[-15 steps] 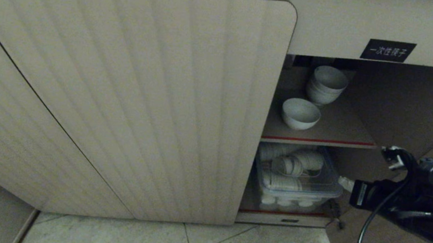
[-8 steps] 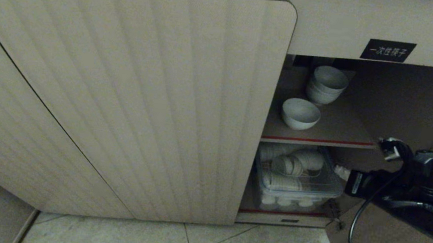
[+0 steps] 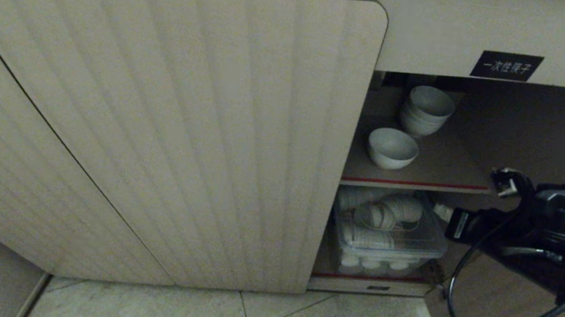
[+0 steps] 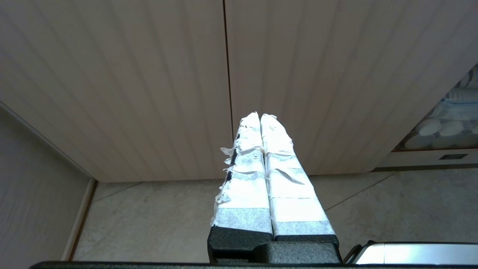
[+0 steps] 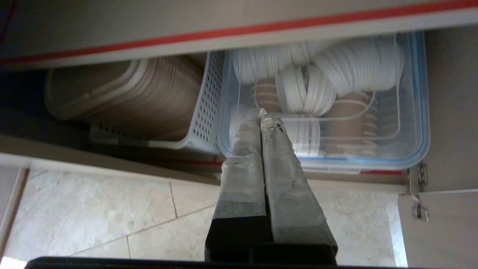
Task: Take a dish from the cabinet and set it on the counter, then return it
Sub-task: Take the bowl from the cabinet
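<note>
Dish (image 3: 392, 148) placement is seen on the red-edged upper shelf (image 3: 439, 167) of the cabinet (image 3: 170, 131), whose right door is swung open, in front of a stack of bowls (image 3: 425, 110). Below, a clear plastic bin (image 3: 389, 238) of cups is stored. The right end effector (image 5: 262, 114) is clenched empty before that bin; the left end effector (image 4: 260, 116) is likewise clenched, near the fluted door.

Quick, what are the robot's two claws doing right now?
Left gripper: shut, holding nothing, facing the closed cabinet door.
Right gripper: shut, holding nothing, in front of the clear box.
</note>
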Controlling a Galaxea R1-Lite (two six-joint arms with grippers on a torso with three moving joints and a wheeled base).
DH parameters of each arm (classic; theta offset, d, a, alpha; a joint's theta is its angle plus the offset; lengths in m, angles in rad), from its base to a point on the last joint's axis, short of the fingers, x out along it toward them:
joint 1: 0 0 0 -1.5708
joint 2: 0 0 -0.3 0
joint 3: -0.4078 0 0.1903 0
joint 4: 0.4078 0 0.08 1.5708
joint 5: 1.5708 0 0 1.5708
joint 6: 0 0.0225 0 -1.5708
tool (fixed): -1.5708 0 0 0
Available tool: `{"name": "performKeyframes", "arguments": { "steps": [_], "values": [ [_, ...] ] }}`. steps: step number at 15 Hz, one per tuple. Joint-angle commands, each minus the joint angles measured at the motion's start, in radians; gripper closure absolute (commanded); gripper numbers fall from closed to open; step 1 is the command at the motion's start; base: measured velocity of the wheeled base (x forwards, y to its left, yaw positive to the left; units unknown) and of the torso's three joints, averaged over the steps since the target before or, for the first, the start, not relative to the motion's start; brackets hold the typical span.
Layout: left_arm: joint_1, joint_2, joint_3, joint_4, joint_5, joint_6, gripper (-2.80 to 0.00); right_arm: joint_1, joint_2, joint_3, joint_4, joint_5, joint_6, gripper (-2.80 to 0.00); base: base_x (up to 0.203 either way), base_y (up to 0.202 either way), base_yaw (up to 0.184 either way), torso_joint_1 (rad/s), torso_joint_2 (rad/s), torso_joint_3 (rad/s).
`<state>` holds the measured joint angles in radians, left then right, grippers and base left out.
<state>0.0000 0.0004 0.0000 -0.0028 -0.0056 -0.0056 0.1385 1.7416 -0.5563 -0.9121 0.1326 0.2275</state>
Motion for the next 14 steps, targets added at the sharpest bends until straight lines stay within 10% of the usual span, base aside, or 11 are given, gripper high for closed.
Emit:
{"name": "performKeyframes", "arguments": {
  "steps": [1,14],
  "values": [
    [0.000,0.000,0.000,0.000,-0.001,-0.001,0.00,-0.002,0.007,-0.018,-0.007,0.001,0.001,0.00,0.000,0.000,0.000,0.000,0.00,0.000],
    [0.000,0.000,0.000,0.000,-0.001,-0.001,0.00,-0.020,0.091,-0.164,0.012,-0.001,0.001,0.00,0.000,0.000,0.000,0.000,0.00,0.000]
  ]
}}
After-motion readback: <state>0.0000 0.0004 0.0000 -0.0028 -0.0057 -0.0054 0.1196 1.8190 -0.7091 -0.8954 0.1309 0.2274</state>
